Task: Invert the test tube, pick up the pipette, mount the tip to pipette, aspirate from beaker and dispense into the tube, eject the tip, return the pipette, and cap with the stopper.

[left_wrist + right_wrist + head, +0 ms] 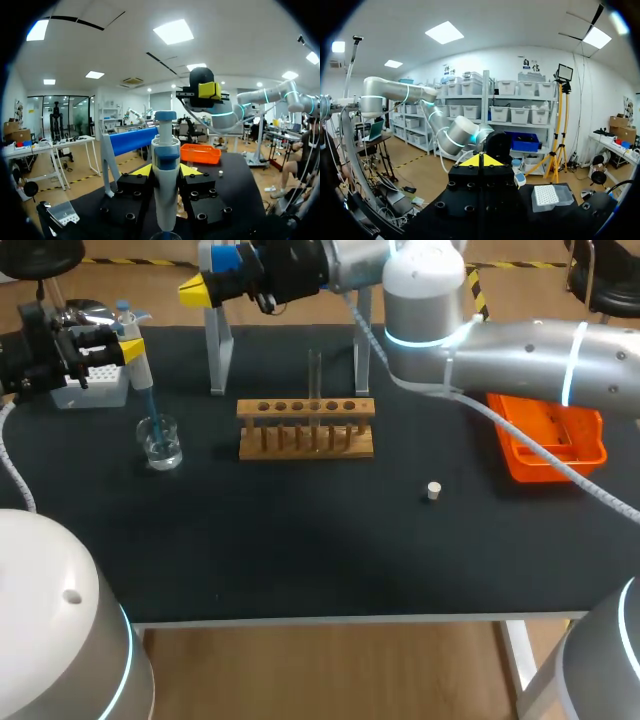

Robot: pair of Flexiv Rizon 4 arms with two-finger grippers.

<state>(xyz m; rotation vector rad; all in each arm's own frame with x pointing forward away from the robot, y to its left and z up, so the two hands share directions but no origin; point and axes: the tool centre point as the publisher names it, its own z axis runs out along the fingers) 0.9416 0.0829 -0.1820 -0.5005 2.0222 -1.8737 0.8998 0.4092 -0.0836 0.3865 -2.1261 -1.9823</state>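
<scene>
At the table's far left, my left gripper point(120, 348) is shut on the white and blue pipette point(135, 360). The pipette's blue tip reaches down into the glass beaker point(160, 443). In the left wrist view the pipette point(165, 180) stands upright between the yellow fingertips point(141, 170), with the beaker's rim point(165, 235) just below. A clear test tube point(315, 380) stands upright in the wooden rack point(305, 427). The small white stopper point(433, 490) lies on the mat right of the rack. My right gripper point(197, 288) hovers shut and empty above the back edge; its tips point(480, 161) meet.
A white tip box point(92, 380) sits behind the beaker, beside my left gripper. A metal stand point(218, 355) rises behind the rack. An orange tray point(552, 435) lies at the right, under my right arm.
</scene>
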